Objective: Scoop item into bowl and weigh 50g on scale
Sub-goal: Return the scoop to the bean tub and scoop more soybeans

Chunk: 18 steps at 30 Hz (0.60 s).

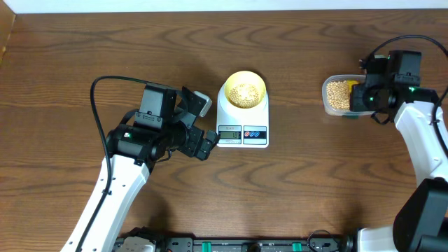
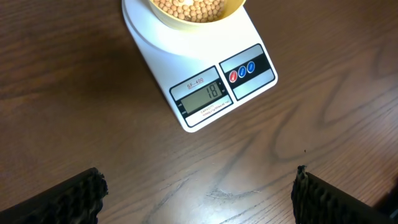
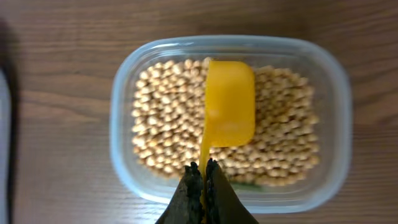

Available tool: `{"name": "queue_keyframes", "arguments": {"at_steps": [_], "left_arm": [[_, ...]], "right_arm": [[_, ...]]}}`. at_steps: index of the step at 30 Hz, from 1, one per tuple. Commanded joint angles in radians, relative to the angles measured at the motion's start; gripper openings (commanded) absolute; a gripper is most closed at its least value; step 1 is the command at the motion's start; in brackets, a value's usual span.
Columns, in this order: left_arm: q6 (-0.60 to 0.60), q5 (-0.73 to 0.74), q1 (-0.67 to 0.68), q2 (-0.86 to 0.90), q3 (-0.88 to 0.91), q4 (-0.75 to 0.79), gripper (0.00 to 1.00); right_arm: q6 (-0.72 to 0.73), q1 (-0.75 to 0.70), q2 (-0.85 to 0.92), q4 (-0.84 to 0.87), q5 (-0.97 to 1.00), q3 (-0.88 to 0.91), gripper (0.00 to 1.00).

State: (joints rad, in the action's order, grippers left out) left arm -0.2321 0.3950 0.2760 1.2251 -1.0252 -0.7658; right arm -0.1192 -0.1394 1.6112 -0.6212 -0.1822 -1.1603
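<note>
Many beans [image 3: 168, 124] in tub [image 3: 336, 112], some in bowl [image 1: 262, 85]

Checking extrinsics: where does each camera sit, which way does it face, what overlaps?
Overhead: above the brown wooden table, facing straight down; left arm, right arm show.
Left wrist: looking down at the white digital scale reading 18 and pale yellow bowl of tan beans; left gripper open, fingers in bottom corners.
Right wrist: straight down into the clear plastic tub of beans; right gripper shut on the bright yellow scoop.
Shared: overhead and left wrist see scale, bowl.
</note>
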Motion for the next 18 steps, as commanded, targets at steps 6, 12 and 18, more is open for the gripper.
{"name": "queue_keyframes", "arguments": {"at_steps": [6,12,18], "left_arm": [[0.008,0.016,0.002,0.004,-0.001,-0.003,0.98],[0.009,0.016,0.002,0.004,-0.001,-0.003,0.98],[0.009,0.016,0.002,0.004,-0.001,-0.003,0.98]], "right_arm": [[0.018,-0.117,0.007,-0.026,-0.364,-0.003,0.01],[0.018,-0.201,0.007,-0.032,-0.455,0.028,0.01],[0.05,-0.311,0.007,0.009,-0.618,0.111,0.01]]}}
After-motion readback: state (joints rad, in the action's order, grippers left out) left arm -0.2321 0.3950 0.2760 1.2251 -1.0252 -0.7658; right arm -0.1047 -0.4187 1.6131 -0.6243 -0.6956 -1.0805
